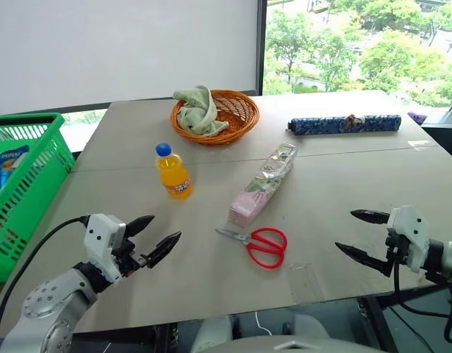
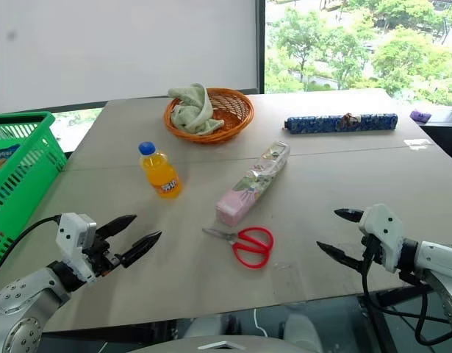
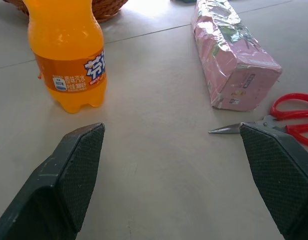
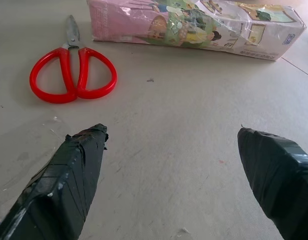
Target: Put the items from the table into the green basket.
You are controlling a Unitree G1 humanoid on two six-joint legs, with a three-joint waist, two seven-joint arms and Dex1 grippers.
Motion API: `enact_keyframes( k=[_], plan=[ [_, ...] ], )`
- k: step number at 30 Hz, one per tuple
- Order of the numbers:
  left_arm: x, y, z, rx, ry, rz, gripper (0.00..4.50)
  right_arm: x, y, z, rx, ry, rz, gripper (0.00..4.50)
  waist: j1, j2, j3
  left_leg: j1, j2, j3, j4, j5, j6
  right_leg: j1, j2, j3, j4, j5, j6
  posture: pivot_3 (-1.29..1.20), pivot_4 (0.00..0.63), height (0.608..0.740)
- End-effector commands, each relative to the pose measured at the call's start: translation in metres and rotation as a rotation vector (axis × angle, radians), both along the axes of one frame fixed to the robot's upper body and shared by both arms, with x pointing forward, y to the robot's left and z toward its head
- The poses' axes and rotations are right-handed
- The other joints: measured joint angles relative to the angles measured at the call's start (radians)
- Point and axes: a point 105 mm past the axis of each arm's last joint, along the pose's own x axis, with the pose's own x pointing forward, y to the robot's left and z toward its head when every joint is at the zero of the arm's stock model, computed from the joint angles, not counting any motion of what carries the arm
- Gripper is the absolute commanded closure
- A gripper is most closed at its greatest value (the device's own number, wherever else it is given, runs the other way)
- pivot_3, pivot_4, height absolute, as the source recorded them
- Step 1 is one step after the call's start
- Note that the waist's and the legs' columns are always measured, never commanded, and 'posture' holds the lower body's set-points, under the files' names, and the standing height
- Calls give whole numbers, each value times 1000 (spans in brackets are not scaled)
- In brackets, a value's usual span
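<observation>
Several items lie on the surface; basket at far left. Both end effectors, left and right, wide open, empty. Suggest left takes bottle at mid-body, squarely, upright.

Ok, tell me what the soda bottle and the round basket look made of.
Soda bottle: likely clear glossy plastic, orange drink showing through, blue cap, printed label. Round basket: looks like woven wicker, orange matte strands visibly interlaced, holding a pale green cloth.
</observation>
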Motion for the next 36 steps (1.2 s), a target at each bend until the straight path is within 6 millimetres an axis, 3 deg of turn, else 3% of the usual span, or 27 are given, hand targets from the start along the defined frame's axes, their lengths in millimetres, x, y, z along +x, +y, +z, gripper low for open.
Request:
enact_keyframes(
  k=[1, 9, 19, 27, 32, 36],
  plan=[
    [1, -4, 12, 9, -24, -49, 40, 0, 1, 16, -9, -54, 15, 0, 0, 0, 0, 0, 0, 0, 0, 0, 0, 0, 0, 0, 0, 0, 0, -32, 0, 740],
    [-11, -41, 19, 87, 32, -382, 40, -3, 16, 27, 32, -66, 68, 0, -1, 1, 1, 0, 0, 0, 0, 0, 0, 0, 0, 0, -1, 0, 0, -45, 0, 740],
    [10, -85, 8, 326, 85, -757, 40, -32, 49, 47, 43, 8, 313, 0, -5, 5, 4, 0, 0, 1, -1, 0, 0, 0, 0, 1, -2, 0, 0, -119, 7, 740],
    [30, -95, -22, 467, 137, -926, 40, -39, 59, 57, 49, -12, 294, 0, -33, 5, 6, 0, 0, 2, -4, 2, 3, -1, 0, 1, -3, 0, 0, -211, 18, 740],
    [52, -98, -32, 520, 113, -949, 40, -46, 58, 54, 36, 2, 271, 0, -44, 3, 8, -1, 0, 2, -4, 3, 5, -1, 0, 1, -4, 1, 1, -241, 23, 740],
    [56, -103, -42, 543, 113, -1019, 40, -49, 52, 46, -12, 24, 254, 0, -61, 2, 9, -1, 0, 2, -3, 2, 6, -1, 0, 1, -4, 1, 3, -255, 25, 740]
  ],
)
